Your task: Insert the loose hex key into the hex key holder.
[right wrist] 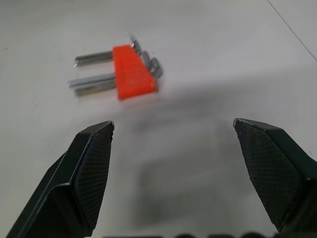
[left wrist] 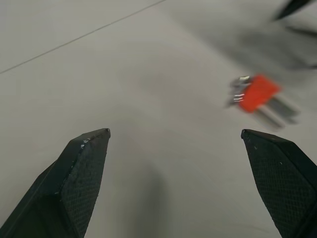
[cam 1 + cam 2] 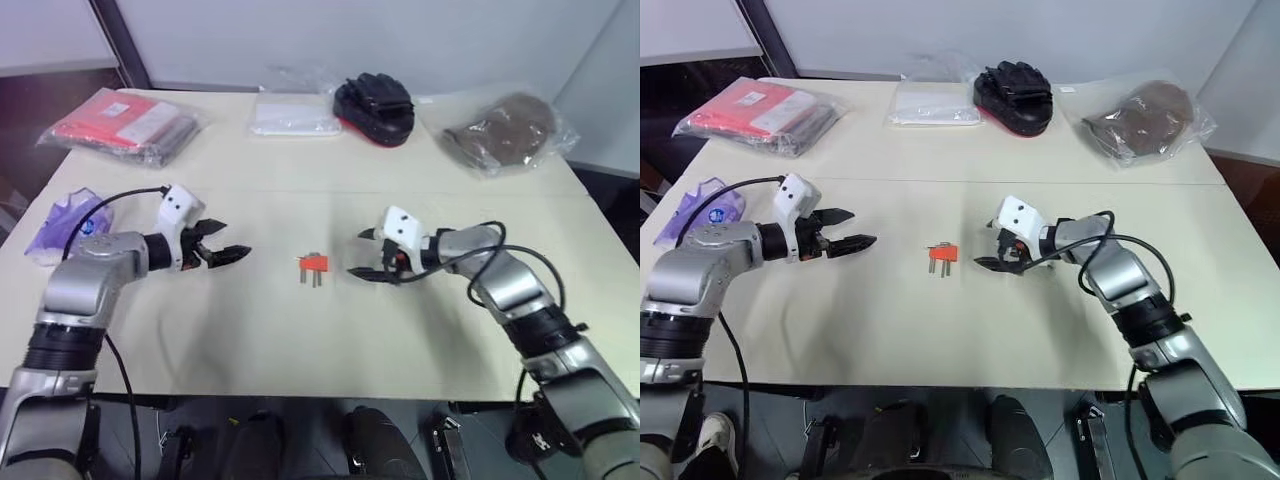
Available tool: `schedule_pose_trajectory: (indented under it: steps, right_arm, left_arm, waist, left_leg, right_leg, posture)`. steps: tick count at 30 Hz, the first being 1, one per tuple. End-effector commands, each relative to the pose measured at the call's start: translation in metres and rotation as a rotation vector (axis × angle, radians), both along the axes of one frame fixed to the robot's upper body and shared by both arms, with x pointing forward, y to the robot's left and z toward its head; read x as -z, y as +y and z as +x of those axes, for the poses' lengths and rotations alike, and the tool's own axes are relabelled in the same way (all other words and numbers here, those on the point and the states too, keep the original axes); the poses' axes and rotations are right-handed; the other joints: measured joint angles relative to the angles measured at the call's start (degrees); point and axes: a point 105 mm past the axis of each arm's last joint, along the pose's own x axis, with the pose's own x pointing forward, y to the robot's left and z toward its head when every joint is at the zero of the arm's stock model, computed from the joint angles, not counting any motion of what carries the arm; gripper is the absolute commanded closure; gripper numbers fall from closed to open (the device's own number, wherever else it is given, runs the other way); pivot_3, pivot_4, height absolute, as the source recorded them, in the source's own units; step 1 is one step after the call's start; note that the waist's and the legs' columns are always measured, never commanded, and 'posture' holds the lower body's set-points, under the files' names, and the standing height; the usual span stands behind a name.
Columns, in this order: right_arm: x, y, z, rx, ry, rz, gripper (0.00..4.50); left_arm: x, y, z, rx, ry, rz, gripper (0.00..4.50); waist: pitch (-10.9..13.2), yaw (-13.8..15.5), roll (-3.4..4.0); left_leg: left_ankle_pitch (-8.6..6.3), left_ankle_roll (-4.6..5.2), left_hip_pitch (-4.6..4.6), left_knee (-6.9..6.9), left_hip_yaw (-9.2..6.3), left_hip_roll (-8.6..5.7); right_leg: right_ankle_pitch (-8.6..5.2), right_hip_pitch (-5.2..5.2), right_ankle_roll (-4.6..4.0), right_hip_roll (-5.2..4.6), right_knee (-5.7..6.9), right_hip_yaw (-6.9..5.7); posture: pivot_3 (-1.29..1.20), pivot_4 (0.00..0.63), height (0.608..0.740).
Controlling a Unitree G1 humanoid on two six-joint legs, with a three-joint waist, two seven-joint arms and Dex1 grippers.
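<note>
Left eye view: both grippers empty, the job barely begun.
The hex key holder [image 3: 313,263] lies mid-table between the left gripper [image 3: 226,245] and right gripper [image 3: 368,254], both spread wide; I can't pick out a loose hex key.

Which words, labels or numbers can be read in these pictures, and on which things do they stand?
None can be read.
Red packet: a white label, too small to read.
Purple packet: a round blue mark, too blurred to read.
Holder: no print visible.
</note>
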Motion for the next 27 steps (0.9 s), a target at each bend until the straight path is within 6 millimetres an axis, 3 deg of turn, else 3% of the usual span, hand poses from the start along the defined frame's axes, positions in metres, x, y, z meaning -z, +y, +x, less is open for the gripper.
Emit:
schedule_pose_trajectory:
  steps: [1,9,27]
  right_arm:
    - [0.002,0.005,0.008,-0.022,-0.017,-0.005,0.44]
    - [0.023,0.019,0.008,-0.054,0.037,-0.01,0.44]
    - [0.032,0.048,0.005,-0.079,0.102,0.062,0.44]
  left_arm:
    - [-0.014,-0.004,-0.009,0.056,-0.033,-0.002,0.06]
    - [-0.016,-0.007,-0.011,0.033,-0.052,0.006,0.06]
    - [-0.014,-0.006,-0.009,-0.007,-0.071,0.016,0.06]
  waist:
    - [0.0,-0.13,0.0]
    - [0.0,-0.49,0.01]
    - [0.0,-1.84,0.02]
  left_leg:
    - [0.0,0.0,0.01,0.0,-0.01,0.0]
    - [0.0,0.0,0.04,0.0,-0.02,0.02]
    - [0.0,0.0,0.11,-0.04,-0.08,0.04]
  right_leg:
    - [0.0,0.0,0.0,0.01,0.01,-0.01]
    - [0.0,-0.03,0.0,0.03,0.1,0.0]
    - [0.01,-0.11,-0.01,0.04,0.32,0.02]
  posture:
    - [0.0,0.15,0.74]
    - [0.0,0.15,0.74]
    - [0.0,0.15,0.74]
